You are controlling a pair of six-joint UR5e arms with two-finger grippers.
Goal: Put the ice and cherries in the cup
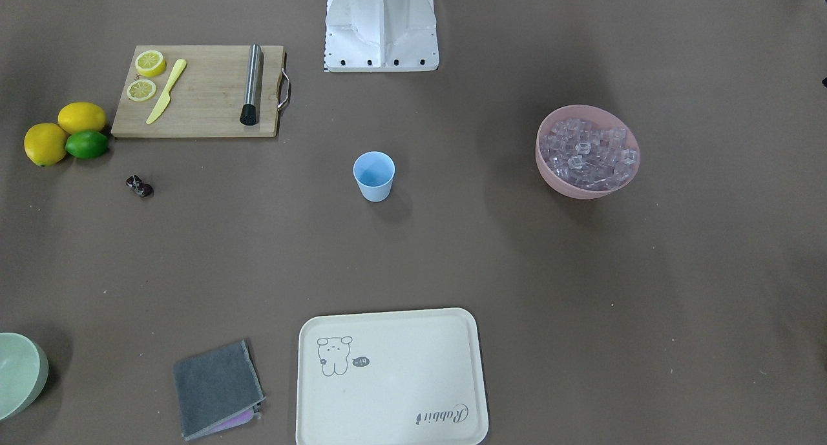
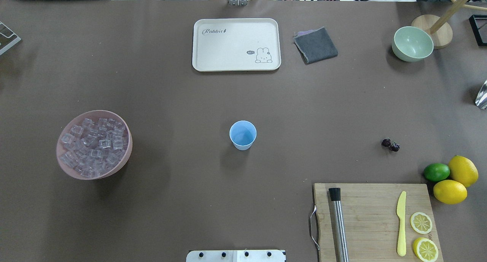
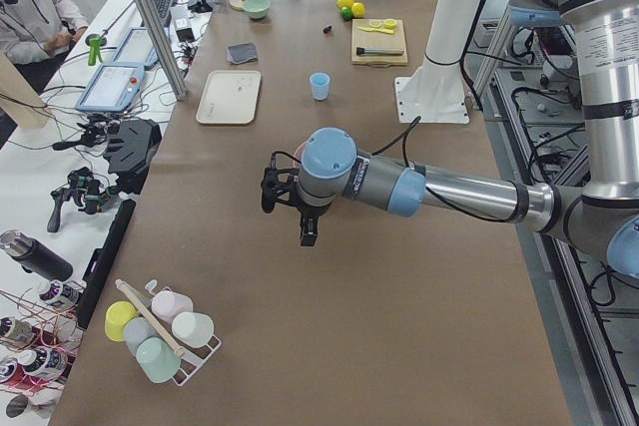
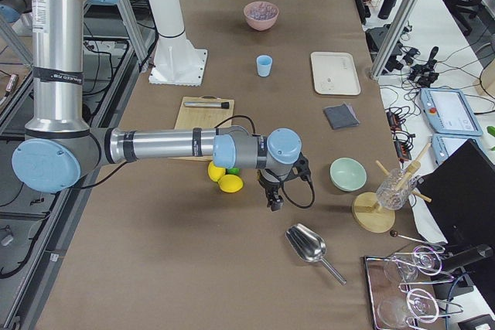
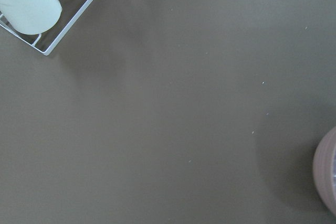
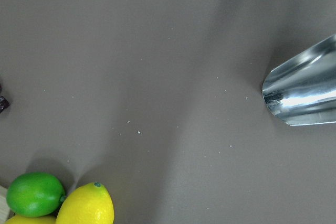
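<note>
On the surface (image 1: 452, 251), cup (image 1: 373, 176) upright, ice (image 1: 588, 153) piled in pink bowl (image 1: 549, 174) well to its left, cherries (image 1: 139, 186) well to its right, left hand (image 3: 306, 231) and right hand (image 4: 275, 202) far off, openness impossible to tell.

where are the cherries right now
In the overhead view the cherries lie on the table on the robot's right, apart from the cup, nearer the lime and beyond the cutting board's far edge.

Cup (image 2: 242, 135) between ice (image 2: 93, 144) and cherries (image 2: 390, 145)
</note>
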